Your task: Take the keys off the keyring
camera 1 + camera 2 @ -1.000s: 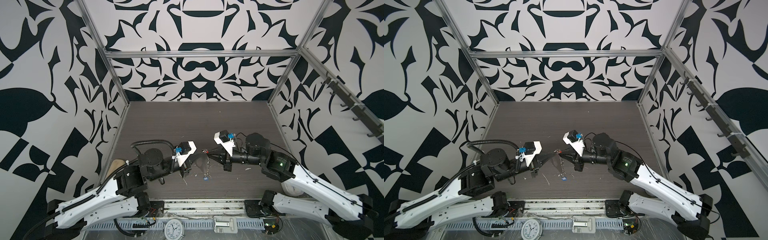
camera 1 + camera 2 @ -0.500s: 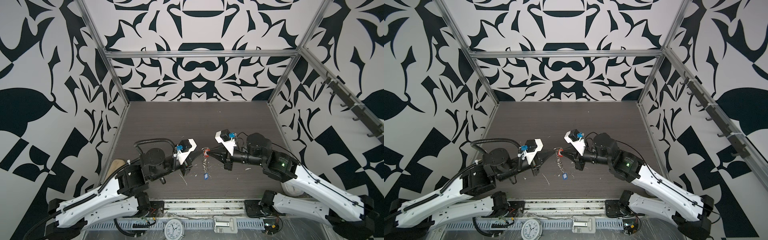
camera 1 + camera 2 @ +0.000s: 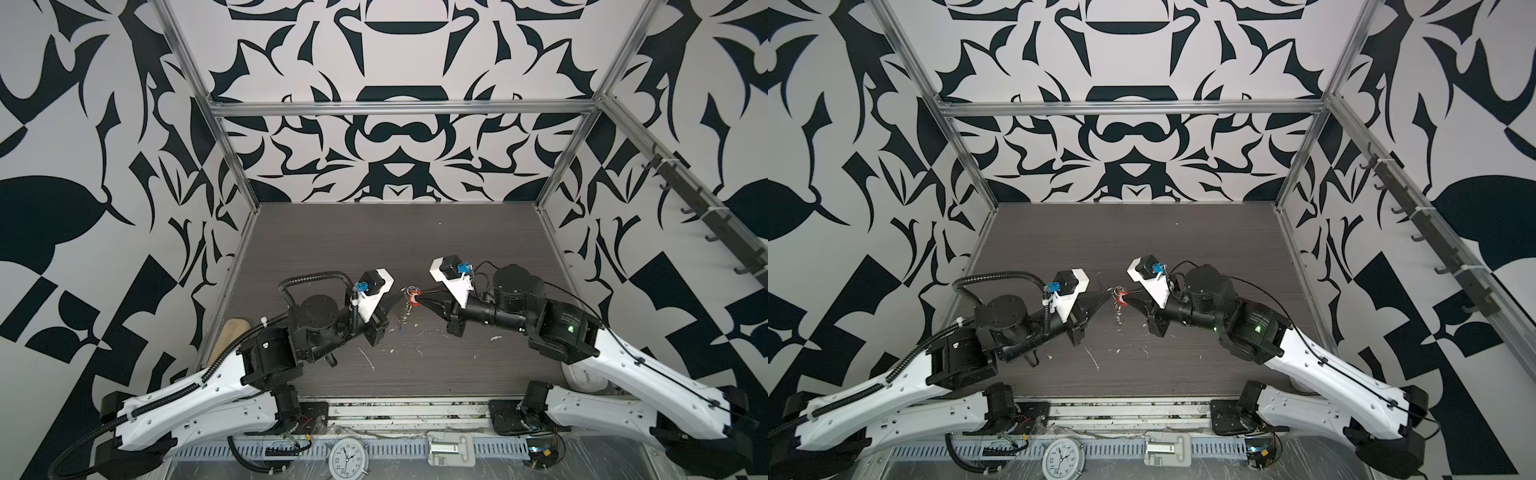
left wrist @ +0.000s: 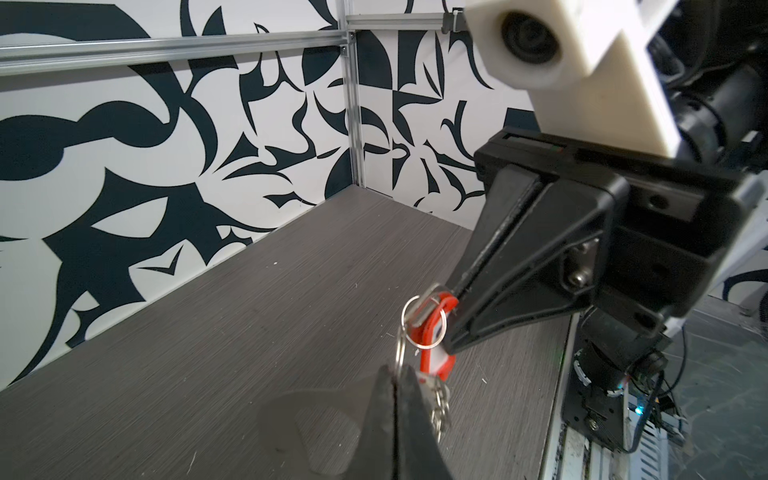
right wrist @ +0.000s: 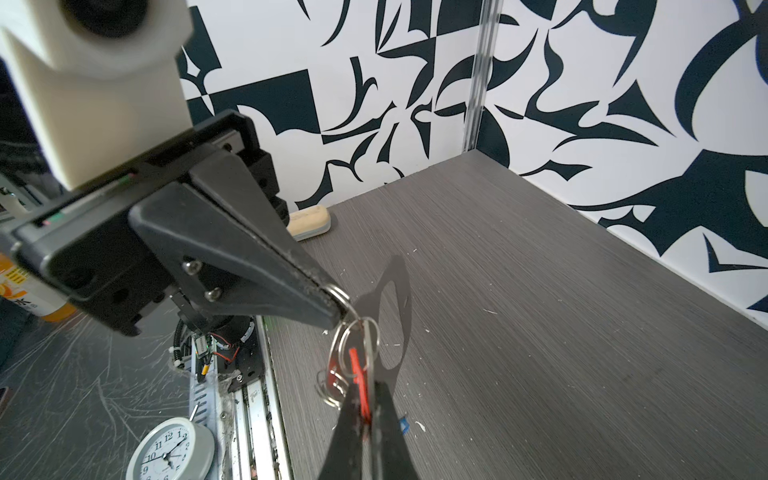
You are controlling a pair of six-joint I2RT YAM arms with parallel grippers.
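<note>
- The left claw (image 4: 395, 384) is shut on the keyring (image 5: 340, 296), a thin round loop of silvery wire, which is gripped at its edge.
- The right claw (image 4: 451, 321) is clamped on the red tag (image 4: 432, 332), a flat plastic strip with a white label that is threaded on a wire loop.
- The two claws are held tip to tip above the front middle of the table (image 3: 374, 249). The keys (image 4: 441, 401) are hung just below them in a small silvery bunch, off the surface.
- A bit of blue (image 5: 403, 424) is seen beside the right claw, too small to be made out.
- The table is dark grey with a fine wood grain, and white flecks (image 3: 368, 358) are scattered over its front part.
- A beige oval board (image 3: 230, 337) is laid at the left wall and is half hidden by the left arm.
- A white thing (image 3: 582, 379) is largely covered by the right arm.
- A round clock (image 3: 347, 459) with a white face is laid in front of the table.
- The walls are covered with a black and white pattern.
</note>
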